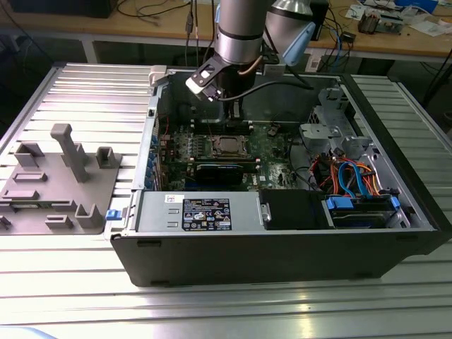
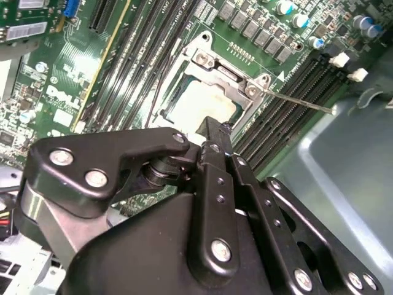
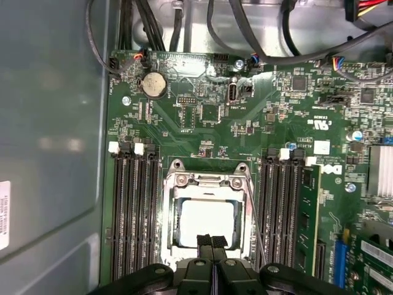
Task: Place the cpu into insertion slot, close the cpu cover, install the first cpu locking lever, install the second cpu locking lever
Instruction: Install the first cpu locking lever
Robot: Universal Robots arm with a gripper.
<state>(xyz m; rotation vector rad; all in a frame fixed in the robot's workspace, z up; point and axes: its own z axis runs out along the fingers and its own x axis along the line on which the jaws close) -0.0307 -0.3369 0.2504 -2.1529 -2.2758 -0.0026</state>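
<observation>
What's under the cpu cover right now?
The cpu shows through the window of the cpu cover, silver top up. What lies beneath the chip is hidden, and the gripper blocks one edge of the cover.

One cpu [image 3: 207, 218], one cpu cover [image 3: 206, 180], one claw [image 3: 212, 240]

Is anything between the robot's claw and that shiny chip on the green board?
Nothing visible. The shut gripper hangs by one edge of the chip; the metal frame lies around the chip but leaves its top bare.
</observation>
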